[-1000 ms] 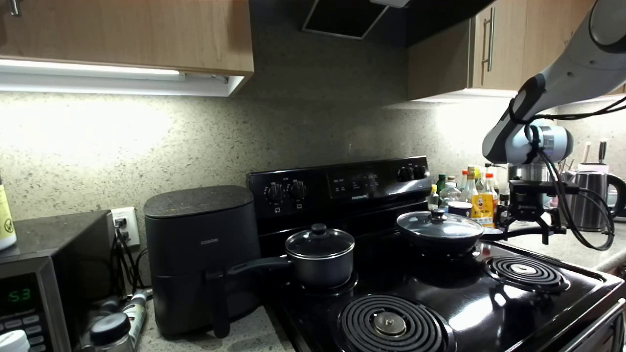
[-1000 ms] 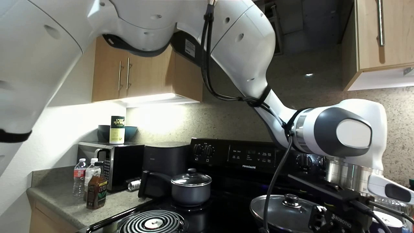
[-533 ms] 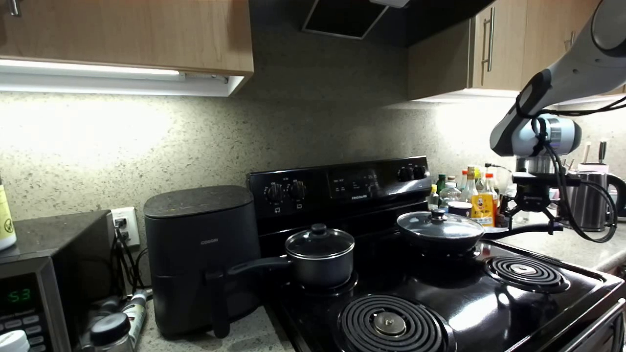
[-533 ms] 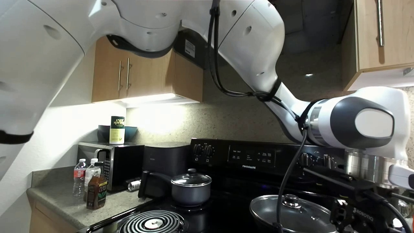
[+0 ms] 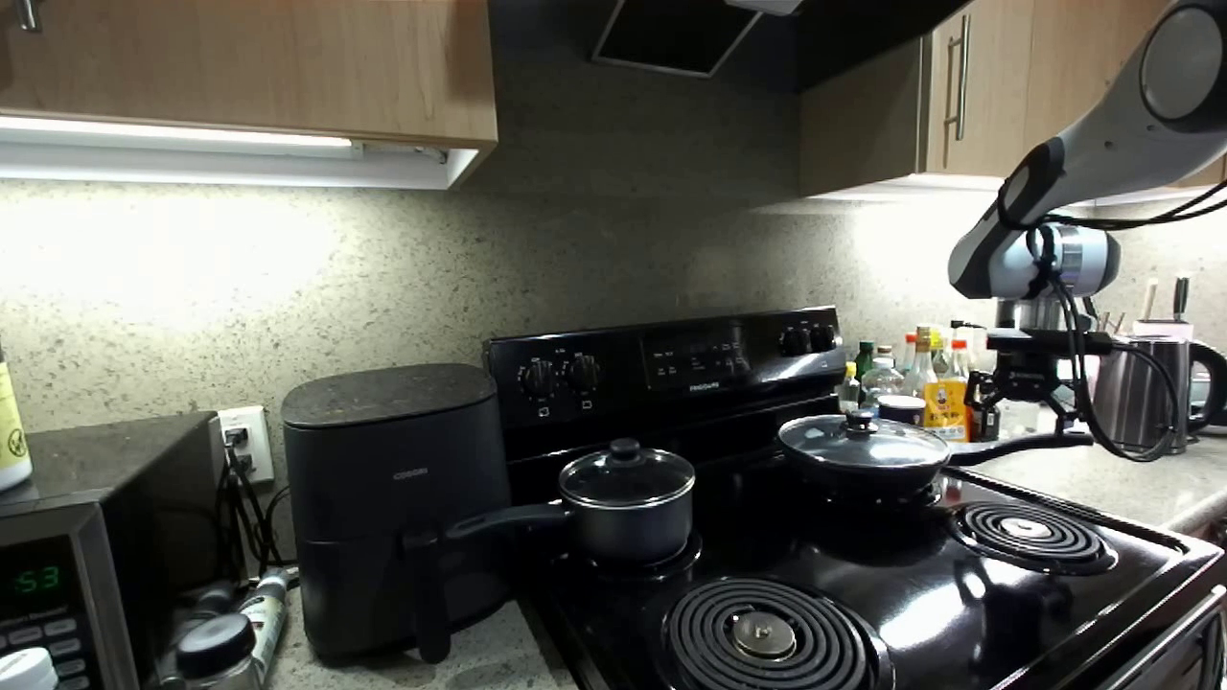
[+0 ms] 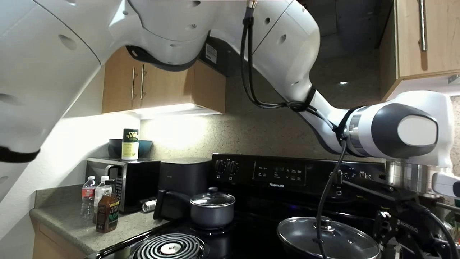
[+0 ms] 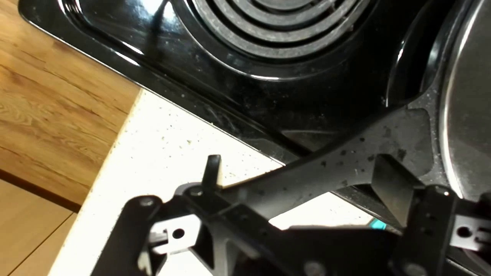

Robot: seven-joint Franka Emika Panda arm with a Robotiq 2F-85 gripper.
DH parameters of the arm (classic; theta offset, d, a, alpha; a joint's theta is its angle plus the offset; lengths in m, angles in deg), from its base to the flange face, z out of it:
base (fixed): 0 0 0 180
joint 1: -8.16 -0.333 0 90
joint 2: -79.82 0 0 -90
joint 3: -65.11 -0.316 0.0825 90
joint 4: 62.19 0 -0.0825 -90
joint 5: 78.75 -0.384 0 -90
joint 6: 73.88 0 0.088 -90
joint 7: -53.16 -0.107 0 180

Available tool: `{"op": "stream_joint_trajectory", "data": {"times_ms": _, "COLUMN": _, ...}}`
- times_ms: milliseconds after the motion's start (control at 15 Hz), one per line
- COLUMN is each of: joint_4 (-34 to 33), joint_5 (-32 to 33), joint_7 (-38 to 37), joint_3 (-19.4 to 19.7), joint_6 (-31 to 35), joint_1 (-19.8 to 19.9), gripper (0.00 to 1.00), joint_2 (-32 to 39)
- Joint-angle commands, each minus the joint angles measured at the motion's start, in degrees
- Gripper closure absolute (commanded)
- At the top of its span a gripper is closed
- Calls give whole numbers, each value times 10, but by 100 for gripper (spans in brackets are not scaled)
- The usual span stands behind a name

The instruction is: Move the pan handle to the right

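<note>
The pan handle (image 7: 318,172), a dark, gently curved bar with flecks on it, runs in the wrist view from the pan's rim across the stove's edge and out over the speckled tabletop (image 7: 172,142). The pincer (image 7: 301,174) is at the handle, its two fingers (image 7: 211,172) spread well apart and clamping nothing; the handle crosses the gap between them at a slant, and I cannot tell whether either one touches it. The wide, shallow pan (image 5: 848,479) sits on a back burner of the black Frigidaire stove (image 5: 911,594), covered by a domed lid (image 5: 815,441) with a knob (image 5: 860,419). Beyond the stove on the handle's side stand sauce bottles (image 5: 944,407) and an electric kettle (image 5: 1131,402). On the pan's opposite side, a glass-lidded grey saucepan (image 5: 633,532) occupies the other back burner, its long black handle (image 5: 508,519) reaching toward a Cosori air fryer (image 5: 383,517). A front coil burner (image 5: 764,634) lies before the saucepan. In an exterior view, a microwave (image 6: 142,185) carries a canister (image 6: 130,149) and a bowl (image 6: 145,147), with drink bottles (image 6: 107,212) standing in front, while the white robot arm (image 6: 280,50) arches across the top.
</note>
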Motion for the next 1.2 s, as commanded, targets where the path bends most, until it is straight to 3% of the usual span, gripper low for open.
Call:
{"op": "stream_joint_trajectory", "data": {"times_ms": 0, "joint_4": 28, "joint_5": 1, "joint_7": -1, "joint_3": -3, "joint_6": -19, "joint_1": -4, "gripper": 0, "joint_2": -36}}
{"op": "stream_joint_trajectory", "data": {"times_ms": 267, "joint_4": 99, "joint_5": 15, "joint_7": -3, "joint_3": 6, "joint_6": -82, "joint_1": -16, "gripper": 0, "joint_2": -108}}
{"op": "stream_joint_trajectory", "data": {"times_ms": 533, "joint_4": 164, "joint_5": 1, "joint_7": 18, "joint_3": 4, "joint_6": -101, "joint_1": -22, "gripper": 0, "joint_2": -158}}
{"op": "stream_joint_trajectory", "data": {"times_ms": 1133, "joint_4": 180, "joint_5": -18, "joint_7": -3, "joint_3": -7, "joint_6": -44, "joint_1": -40, "gripper": 0, "joint_2": -90}}
